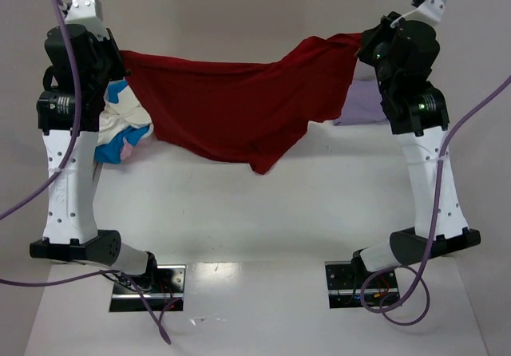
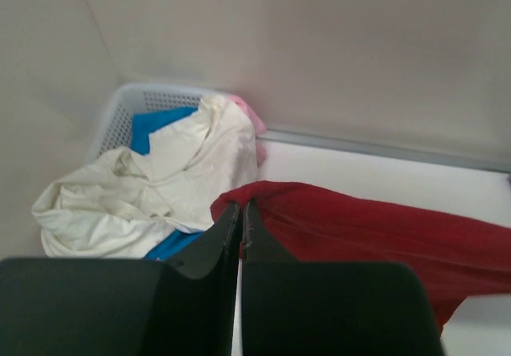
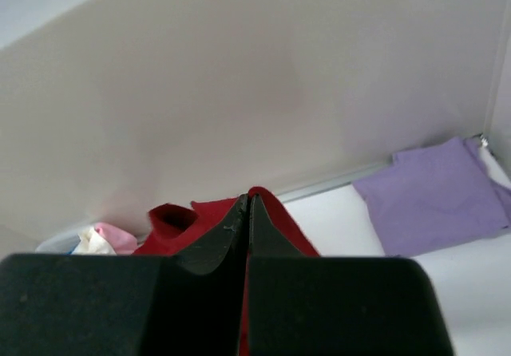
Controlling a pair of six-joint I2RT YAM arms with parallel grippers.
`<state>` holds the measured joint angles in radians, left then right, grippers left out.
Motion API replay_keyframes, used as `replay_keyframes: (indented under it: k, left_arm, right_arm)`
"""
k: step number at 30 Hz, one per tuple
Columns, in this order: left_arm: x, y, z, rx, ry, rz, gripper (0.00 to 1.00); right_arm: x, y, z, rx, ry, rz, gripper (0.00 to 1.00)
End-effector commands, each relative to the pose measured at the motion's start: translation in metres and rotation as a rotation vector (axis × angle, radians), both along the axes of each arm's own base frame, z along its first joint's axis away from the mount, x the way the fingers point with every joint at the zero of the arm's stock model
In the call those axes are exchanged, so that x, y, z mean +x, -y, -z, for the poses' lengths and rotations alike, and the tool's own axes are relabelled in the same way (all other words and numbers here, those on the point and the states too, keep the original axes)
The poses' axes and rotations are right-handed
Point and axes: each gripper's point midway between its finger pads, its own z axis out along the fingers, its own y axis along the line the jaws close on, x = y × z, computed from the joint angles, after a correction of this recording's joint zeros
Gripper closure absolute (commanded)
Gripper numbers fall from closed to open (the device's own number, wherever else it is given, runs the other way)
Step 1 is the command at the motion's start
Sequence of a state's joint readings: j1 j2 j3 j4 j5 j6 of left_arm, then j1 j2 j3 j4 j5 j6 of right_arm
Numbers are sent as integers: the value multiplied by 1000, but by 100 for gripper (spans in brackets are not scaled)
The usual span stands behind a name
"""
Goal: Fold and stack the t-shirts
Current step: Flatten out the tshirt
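The dark red t-shirt (image 1: 239,100) hangs stretched in the air between both grippers, sagging toward the table in the middle. My left gripper (image 2: 240,204) is shut on its left corner (image 2: 263,200), high at the back left. My right gripper (image 3: 247,200) is shut on its right corner (image 3: 275,208), high at the back right. A folded pale lavender t-shirt (image 1: 361,104) lies flat on the table at the back right, also in the right wrist view (image 3: 435,196). Cream-white (image 2: 160,188), bright blue (image 2: 160,124) and pink (image 2: 251,116) shirts lie heaped at the back left.
The white lattice basket (image 2: 128,104) holds the heap of shirts in the back left corner, partly hidden behind my left arm (image 1: 68,132) in the top view. Pale walls close the back and sides. The arm bases (image 1: 148,280) sit at the near edge.
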<state>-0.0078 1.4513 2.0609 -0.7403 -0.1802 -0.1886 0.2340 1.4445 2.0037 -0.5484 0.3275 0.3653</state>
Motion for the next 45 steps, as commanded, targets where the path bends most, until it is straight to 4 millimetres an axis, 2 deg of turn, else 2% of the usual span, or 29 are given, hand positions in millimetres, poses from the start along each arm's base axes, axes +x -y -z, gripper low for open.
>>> replay_keyframes:
  k: [1,4,6,7,9,10,11,14,16,17,19,21,22,25,26,27,28,29,30,31,32,33,35,38,41,44,45]
  left_arm:
    - [-11,-14,-32,37,81,-62,100]
    - [-22,-8,-44,23,118,-32,100]
    - [-31,2,-57,-5,161,21,100]
    - [-30,6,-60,-21,174,37,100]
    - [-49,13,-83,-33,240,72,100]
    - [-49,18,-84,-44,241,97,100]
    - [-62,18,-95,-43,276,98,100]
    - [-81,19,-108,-41,317,110,100]
    - [-89,17,-112,-40,337,98,100]
    - [-88,17,-106,-41,322,98,100]
    - [-97,15,-113,-48,359,85,100]
    - [-99,16,-109,-57,357,84,100]
    - [-109,17,-115,-56,377,94,100]
    - [-117,19,-110,-57,377,104,100]
    - [-130,19,-112,-56,396,104,100]
    - [-135,19,-110,-56,396,104,100]
    - [-150,19,-111,-55,416,105,100]
    - [-150,19,-100,-56,393,104,100]
    - [-157,19,-96,-68,389,104,100]
    - [-175,19,-95,-68,401,104,100]
    - [-184,22,-93,-77,403,117,100]
    - [-202,22,-90,-77,408,117,100]
    - [-217,22,-87,-77,409,117,100]
    - [-242,17,-97,-91,449,96,100]
    - [-243,13,-104,-103,461,72,100]
    - [-216,12,-107,-94,448,62,100]
    - [-201,13,-99,-94,421,61,100]
  right_arm:
    - [-55,29,-80,1,220,78,100]
    - [-66,35,-99,-8,269,96,100]
    - [-76,38,-114,-6,307,99,100]
    - [-75,38,-117,-4,313,100,100]
    - [-82,39,-129,4,344,101,100]
    - [-85,37,-133,5,357,88,100]
    - [-88,37,-137,6,368,79,100]
    - [-105,43,-156,1,422,96,100]
    - [-110,46,-159,-3,428,109,100]
    - [-118,48,-163,1,441,109,100]
    - [-124,53,-163,-1,443,133,100]
    - [-132,55,-162,0,446,133,100]
    - [-134,56,-161,0,445,133,100]
    - [-151,58,-156,-3,446,122,100]
    - [-148,57,-145,-2,421,119,100]
    - [-167,60,-148,3,446,111,100]
    - [-173,61,-144,11,440,108,100]
    - [-172,60,-131,17,416,104,100]
    - [-180,60,-127,13,412,93,100]
    - [-201,64,-131,36,445,91,100]
    - [-203,63,-121,36,420,79,100]
    - [-221,65,-124,39,441,71,100]
    - [-228,65,-114,39,413,57,100]
    - [-247,63,-118,55,436,25,100]
    - [-252,63,-128,58,458,17,100]
    - [-227,63,-123,12,405,48,100]
    - [-205,58,-117,3,371,47,100]
